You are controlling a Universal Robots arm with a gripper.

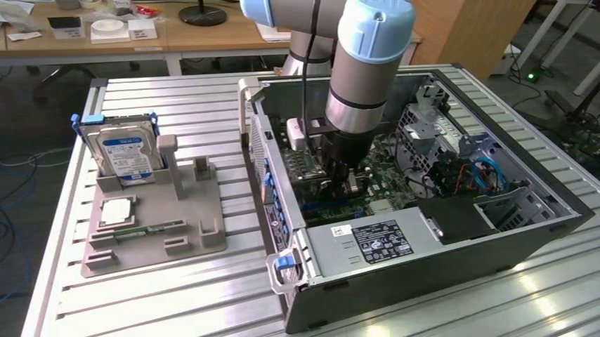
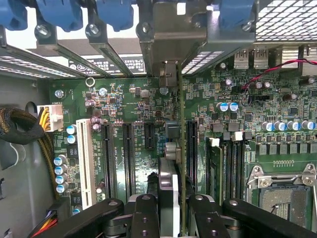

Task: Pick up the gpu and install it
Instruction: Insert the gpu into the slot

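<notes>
My gripper (image 1: 343, 177) reaches down into the open computer case (image 1: 525, 232), over the green motherboard (image 1: 394, 184). In the wrist view its black fingers (image 2: 144, 214) are shut on the gpu (image 2: 169, 183). The card shows edge-on, a thin board running away from me between the fingers. Its silver bracket end (image 2: 167, 74) points at the case's rear slot openings. The card stands upright just over the motherboard (image 2: 129, 99), in line with the black expansion slots (image 2: 190, 148). I cannot tell whether its lower edge touches a slot.
A grey holder (image 1: 154, 242) on the exterior view's left carries a silver hard drive (image 1: 124, 151), a processor chip (image 1: 114, 210) and a memory stick (image 1: 140, 230). Inside the case are the power supply (image 1: 375, 242), blue cables (image 1: 487, 172), a white slot (image 2: 85, 158), a memory module (image 2: 214, 168) and blue latches (image 2: 59, 12).
</notes>
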